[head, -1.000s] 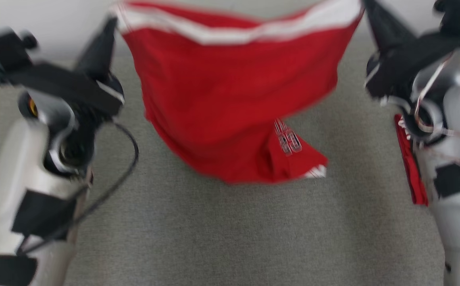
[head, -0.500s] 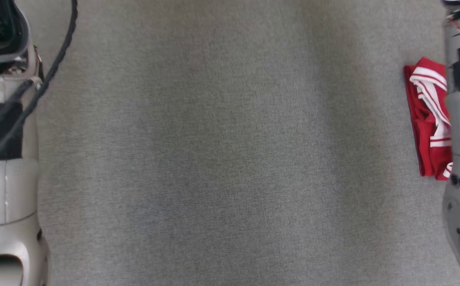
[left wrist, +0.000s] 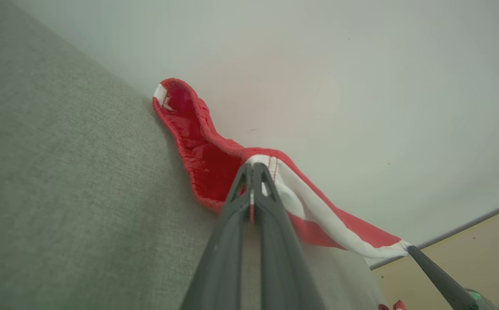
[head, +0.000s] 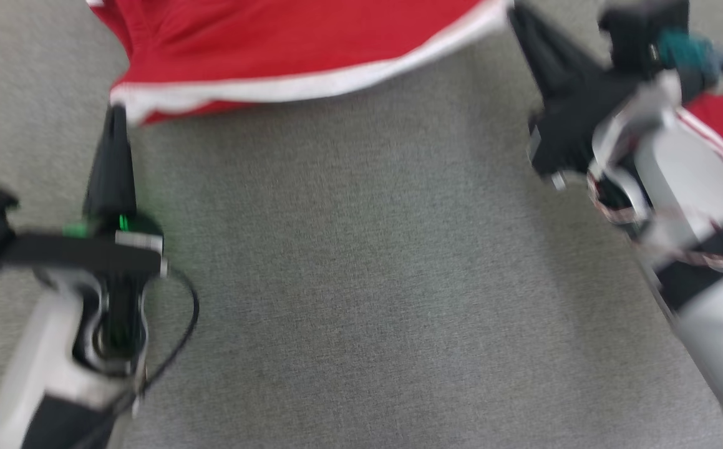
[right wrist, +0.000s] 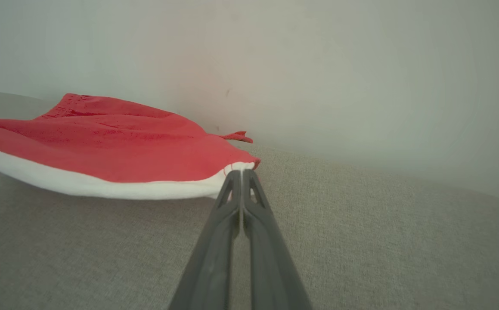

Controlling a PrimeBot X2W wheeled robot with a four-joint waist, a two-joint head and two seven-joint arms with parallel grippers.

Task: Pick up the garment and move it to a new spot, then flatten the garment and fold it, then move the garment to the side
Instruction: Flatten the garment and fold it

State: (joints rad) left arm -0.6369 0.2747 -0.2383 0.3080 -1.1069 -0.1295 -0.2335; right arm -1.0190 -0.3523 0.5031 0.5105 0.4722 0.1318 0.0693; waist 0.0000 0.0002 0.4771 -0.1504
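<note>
The garment (head: pixel 286 37) is red with a white band along its near edge, stretched across the top of the head view over the grey fabric surface (head: pixel 361 280). My left gripper (head: pixel 116 113) is shut on the band's left corner. My right gripper (head: pixel 514 10) is shut on its right corner. In the left wrist view my left gripper (left wrist: pixel 252 167) pinches the white band, and the garment (left wrist: pixel 197 159) sags against the surface toward the pale wall. In the right wrist view my right gripper (right wrist: pixel 241 173) clamps the corner, and the garment (right wrist: pixel 103 146) lies low over the surface.
Another red cloth with white stripes (head: pixel 720 121) lies at the right, partly behind my right forearm. A pale wall (right wrist: pixel 318 64) rises right behind the surface's far edge. A yellowish floor (left wrist: pixel 469 245) shows beyond the surface's end in the left wrist view.
The head camera has swung between the frames. A second ago the garment hung between my raised grippers with the white band on top; now it spreads away from me, band nearest.
</note>
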